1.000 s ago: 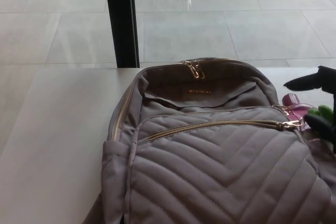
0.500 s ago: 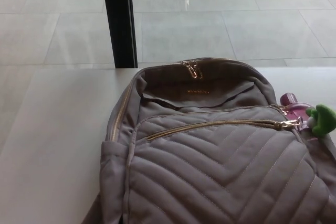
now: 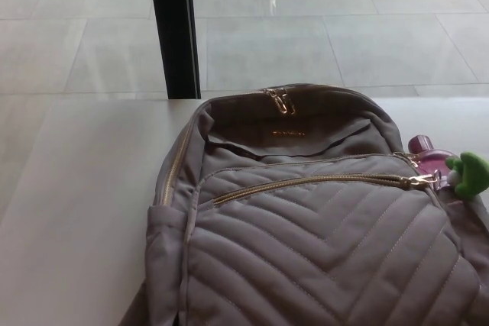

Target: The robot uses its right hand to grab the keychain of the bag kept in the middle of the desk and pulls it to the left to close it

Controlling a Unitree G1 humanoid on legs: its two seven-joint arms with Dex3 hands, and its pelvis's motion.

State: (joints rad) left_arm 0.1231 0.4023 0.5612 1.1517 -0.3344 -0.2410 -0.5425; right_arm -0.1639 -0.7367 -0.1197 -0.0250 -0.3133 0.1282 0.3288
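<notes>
Bag: a grey-brown quilted backpack (image 3: 321, 250) lies flat on the counter (image 3: 84, 204), its top toward the far edge and its lower part cut off by the bottom of the picture.
Front zipper: a gold track (image 3: 306, 183) runs across the quilted front pocket, rising slightly from left to right.
Zipper pull: the gold slider (image 3: 420, 182) sits at the right end of that track, near the bag's right edge.
Keychain: it hangs off the slider at the bag's right side (image 3: 451, 169), with a pink charm (image 3: 424, 146) behind and a green charm (image 3: 470, 173) farther right, close to the picture's edge.
Top zipper: two gold pulls (image 3: 281, 101) meet at the middle of the bag's top seam.
Side zipper: another gold track (image 3: 177, 162) curves down the bag's left shoulder.
Hands: both the left and the right hand are outside the picture, so their state cannot be told.
Background: a black post (image 3: 174, 28) stands behind the counter's far edge, in front of a pale tiled floor (image 3: 344, 36).
</notes>
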